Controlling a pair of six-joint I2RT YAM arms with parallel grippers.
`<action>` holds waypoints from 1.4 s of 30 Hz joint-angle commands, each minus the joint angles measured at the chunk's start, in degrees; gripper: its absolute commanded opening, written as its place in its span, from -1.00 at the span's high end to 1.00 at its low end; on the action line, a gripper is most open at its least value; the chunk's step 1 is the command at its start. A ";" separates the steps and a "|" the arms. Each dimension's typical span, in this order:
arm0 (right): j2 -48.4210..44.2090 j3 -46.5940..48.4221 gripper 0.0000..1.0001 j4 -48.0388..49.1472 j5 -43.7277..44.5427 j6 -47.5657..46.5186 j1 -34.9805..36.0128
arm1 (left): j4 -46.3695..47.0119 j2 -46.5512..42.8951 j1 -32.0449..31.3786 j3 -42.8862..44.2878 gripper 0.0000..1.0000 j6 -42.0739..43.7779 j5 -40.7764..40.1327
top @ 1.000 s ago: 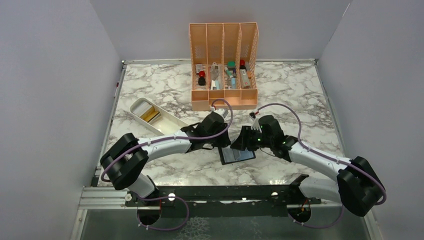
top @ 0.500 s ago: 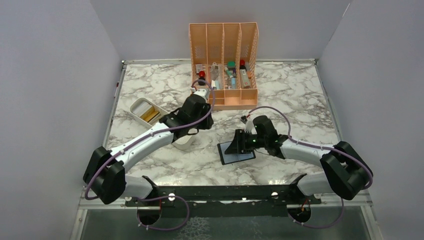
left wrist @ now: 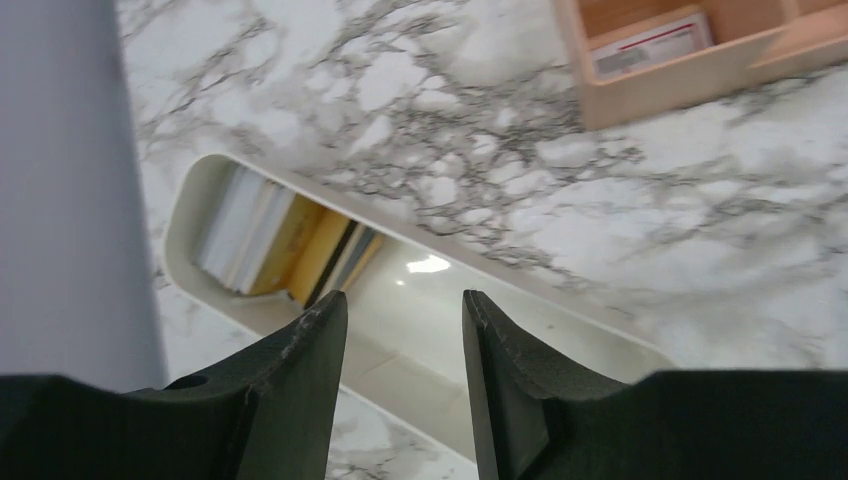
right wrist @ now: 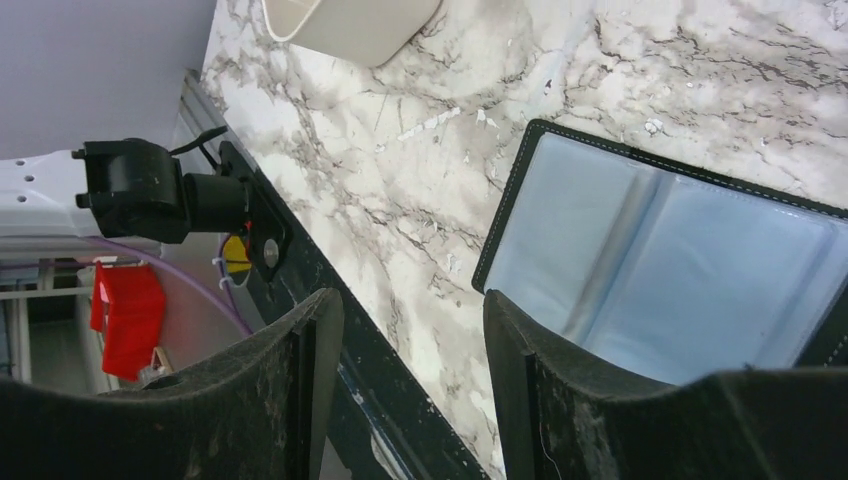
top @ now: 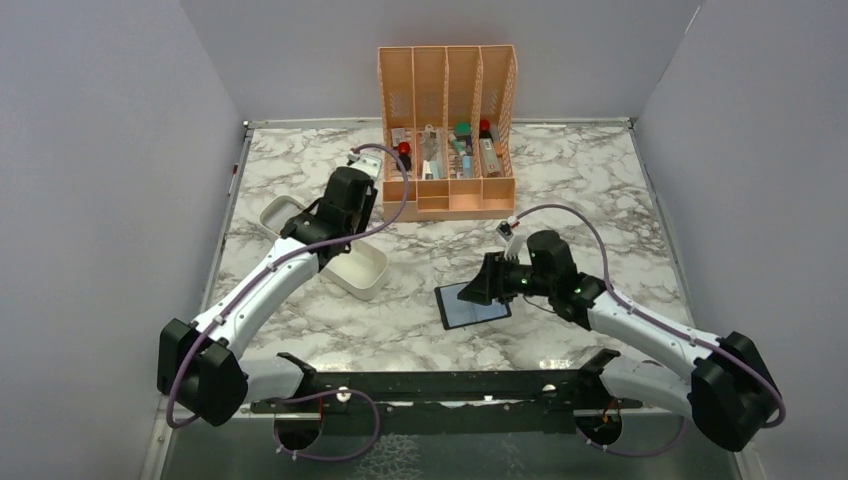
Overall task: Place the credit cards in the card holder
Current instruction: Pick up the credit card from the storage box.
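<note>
My left tool hangs over the white tray, fingers apart with nothing between them. The cards stand packed on edge at the tray's far-left end: pale ones, then gold, then a dark one. The card holder lies open and flat on the desk near the front edge, well apart from the tray. It has a black stitched border and bluish clear pockets with a crease down the middle. My right tool sits at its edge, fingers apart and empty; I cannot tell whether it touches.
</note>
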 commanded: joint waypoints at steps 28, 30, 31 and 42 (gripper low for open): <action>-10.25 1.92 -0.18 -10.45 2.61 -4.37 0.12 | 13.33 24.59 25.20 2.29 -0.18 30.63 0.14; -10.16 2.19 -0.19 -10.48 2.57 -4.52 0.12 | 15.78 24.85 25.20 1.88 -0.18 31.78 -0.29; -10.10 2.30 -0.18 -10.56 2.52 -4.56 0.10 | 16.91 25.18 25.20 1.54 -0.18 32.29 -0.74; -9.80 2.34 -0.19 -9.18 3.07 -4.33 0.09 | 17.75 28.91 25.28 0.62 -0.18 32.07 -0.41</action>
